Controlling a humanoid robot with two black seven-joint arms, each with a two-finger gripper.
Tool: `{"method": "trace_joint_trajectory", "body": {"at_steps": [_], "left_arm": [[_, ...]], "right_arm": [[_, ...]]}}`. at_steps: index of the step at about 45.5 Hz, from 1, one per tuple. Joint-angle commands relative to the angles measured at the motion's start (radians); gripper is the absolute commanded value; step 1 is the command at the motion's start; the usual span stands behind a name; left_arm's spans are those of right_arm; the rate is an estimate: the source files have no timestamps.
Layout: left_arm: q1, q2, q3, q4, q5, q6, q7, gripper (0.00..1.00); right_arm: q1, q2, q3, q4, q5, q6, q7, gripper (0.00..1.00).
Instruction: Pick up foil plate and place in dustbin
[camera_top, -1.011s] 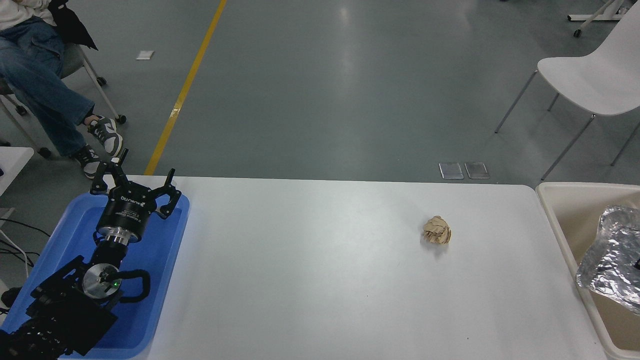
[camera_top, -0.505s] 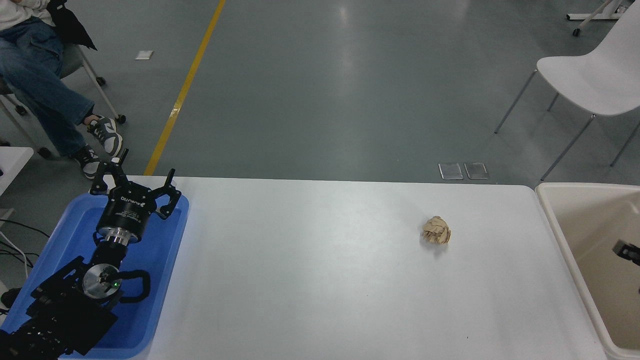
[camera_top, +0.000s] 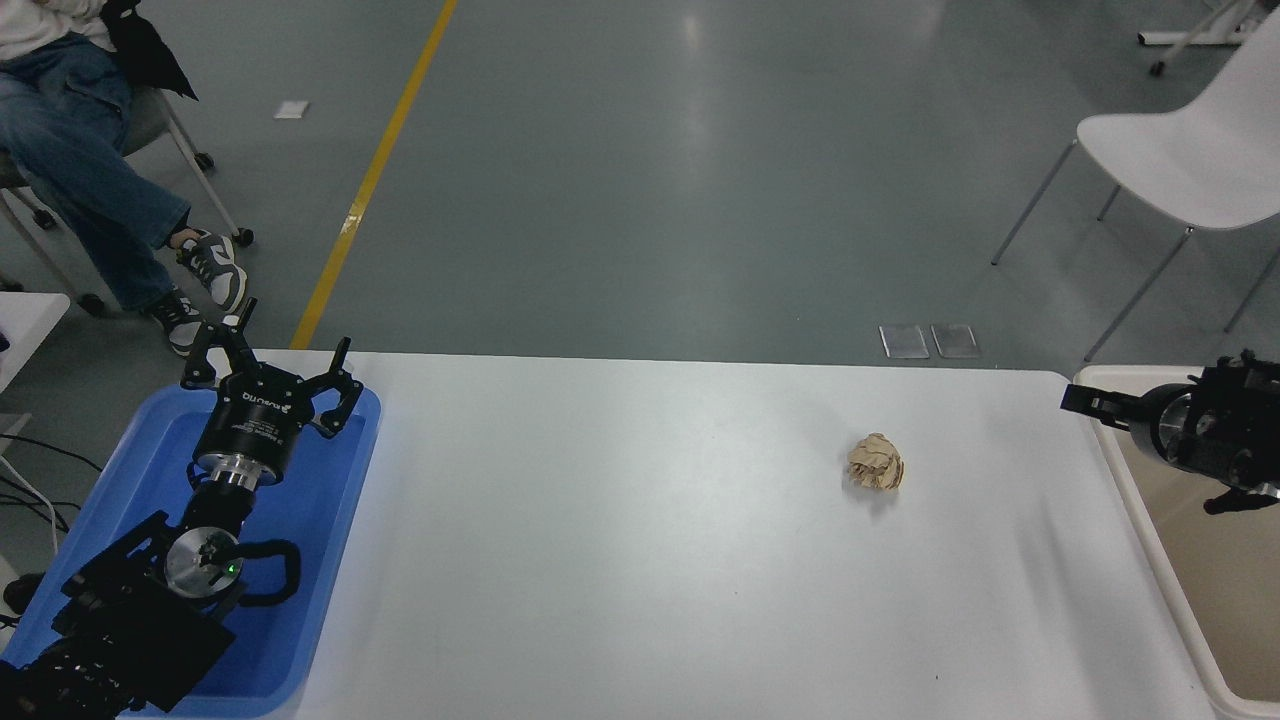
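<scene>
The foil plate is out of view. The cream dustbin (camera_top: 1168, 580) stands at the table's right end, cut off by the picture's edge, and only smooth inner wall shows in it. My right gripper (camera_top: 1140, 452) reaches in from the right edge over the dustbin's far left corner. Its fingers are spread and hold nothing. My left gripper (camera_top: 265, 350) is parked open above the blue tray at the lower left.
A crumpled tan paper ball (camera_top: 875, 462) lies on the white table (camera_top: 620, 540), right of centre. The shallow blue tray (camera_top: 330, 500) sits at the table's left end. A white chair (camera_top: 1180, 160) stands beyond the far right, and a seated person (camera_top: 70, 150) is at the top left.
About two seconds ago the foil plate hung over the dustbin at the right edge; it is gone from view now. My right gripper has risen and moved left to the dustbin's far corner.
</scene>
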Motion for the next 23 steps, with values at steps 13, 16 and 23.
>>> {"method": "trace_joint_trajectory", "body": {"at_steps": [13,16,23], "left_arm": [[0.0,0.001,0.0,0.001,0.0,0.001,0.0,1.0],[0.0,0.001,0.0,0.001,0.0,0.001,0.0,1.0],[0.0,0.001,0.0,0.001,0.0,0.001,0.0,1.0]], "right_arm": [[0.604,-0.059,-0.148,0.356,-0.005,0.602,0.0,1.0],[0.654,-0.07,-0.139,0.356,-0.003,0.681,0.002,1.0],[0.72,-0.07,-0.132,0.358,-0.003,0.765,0.0,1.0]]}}
